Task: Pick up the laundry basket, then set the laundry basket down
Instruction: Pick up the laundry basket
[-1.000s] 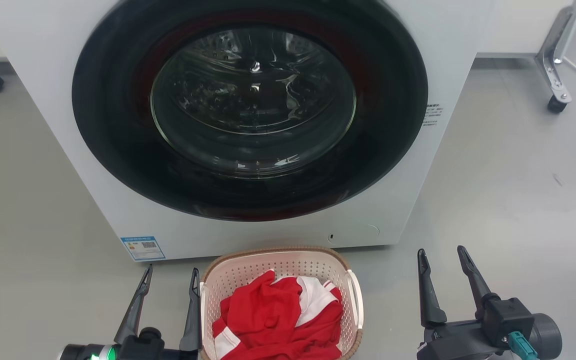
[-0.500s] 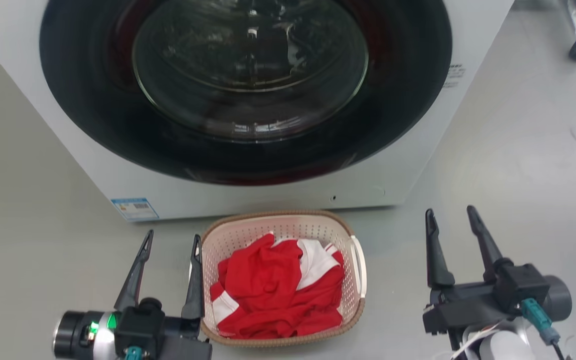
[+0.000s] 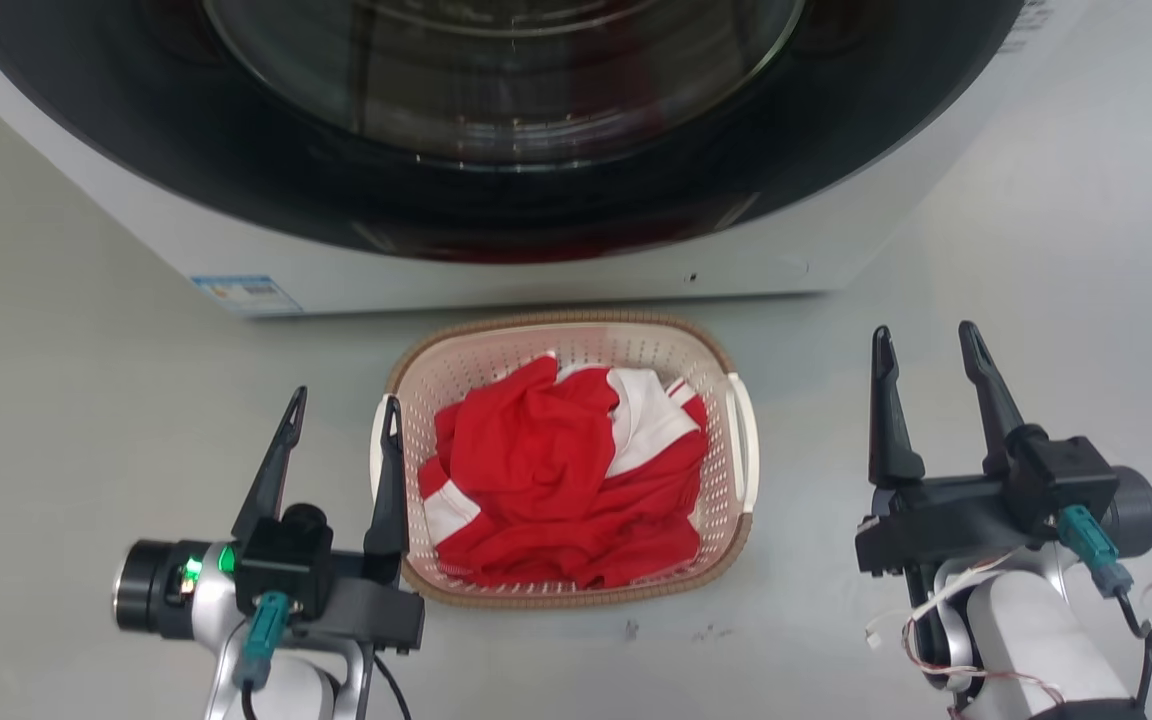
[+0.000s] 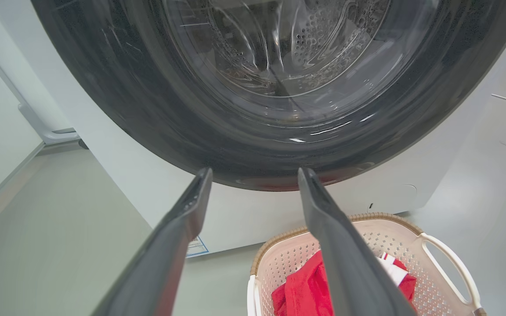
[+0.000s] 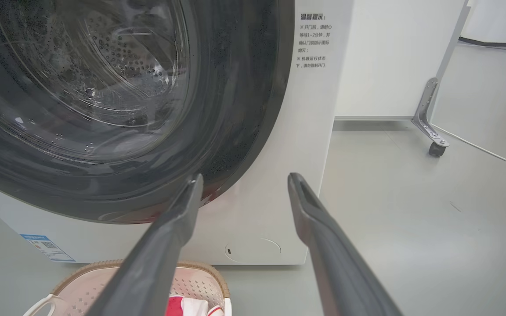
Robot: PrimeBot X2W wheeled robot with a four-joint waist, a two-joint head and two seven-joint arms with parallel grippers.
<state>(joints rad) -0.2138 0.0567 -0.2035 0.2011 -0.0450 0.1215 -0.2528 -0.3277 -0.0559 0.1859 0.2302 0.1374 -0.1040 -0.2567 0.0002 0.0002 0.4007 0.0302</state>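
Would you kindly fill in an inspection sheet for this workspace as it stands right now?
Surface: grey floor, a few faint specks.
Job's things: laundry basket upright on the floor before the washer, holding a red-and-white garment.
Clutter: nothing seen.
Grippers: left gripper open, inner finger right beside the basket's left handle, contact unclear; right gripper open, apart from the basket.
Cables: left teal plug and right teal plug with leads; thin wires at the right wrist.
Surroundings: caster leg.
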